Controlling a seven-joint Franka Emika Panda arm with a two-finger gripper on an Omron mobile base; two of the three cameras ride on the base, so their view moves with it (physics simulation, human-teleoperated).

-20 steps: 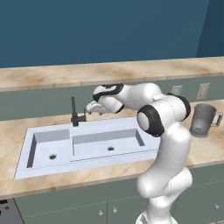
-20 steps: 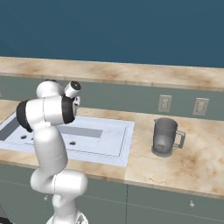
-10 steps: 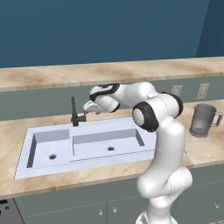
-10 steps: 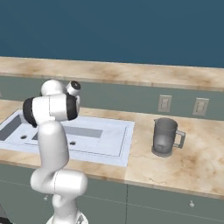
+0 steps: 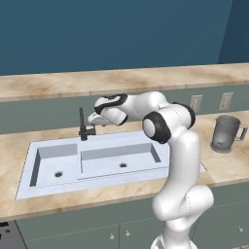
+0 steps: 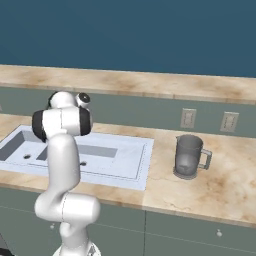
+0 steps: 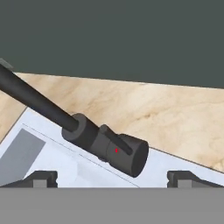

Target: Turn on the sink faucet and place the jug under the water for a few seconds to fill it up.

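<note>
The sink faucet (image 5: pixel 82 125) stands upright behind the sink (image 5: pixel 146 168), a dark thin spout on a black base. In the hand view the faucet (image 7: pixel 109 148) lies slanted, its short lever (image 7: pixel 117 141) on top of the base. My gripper (image 5: pixel 93 118) is open, just right of the faucet, and in the hand view my gripper (image 7: pixel 111 178) has one fingertip on each side of the base without touching it. The jug (image 5: pixel 225 133) stands upright on the counter far to the right, apart from the hand; the jug (image 6: pixel 189 156) is right of the sink (image 6: pixel 142 167). The water is out of view.
A marble counter (image 5: pixel 228 163) surrounds the sink, with a raised ledge (image 5: pixel 146 80) behind it. Two wall outlets (image 5: pixel 196 103) (image 5: pixel 225 100) sit on the grey backsplash above the jug. My white arm (image 6: pixel 62 122) stands before the sink's right part.
The hand has shifted a little left, closer to the faucet, with the elbow swinging along. The jaws stayed open and the jug has not moved.
</note>
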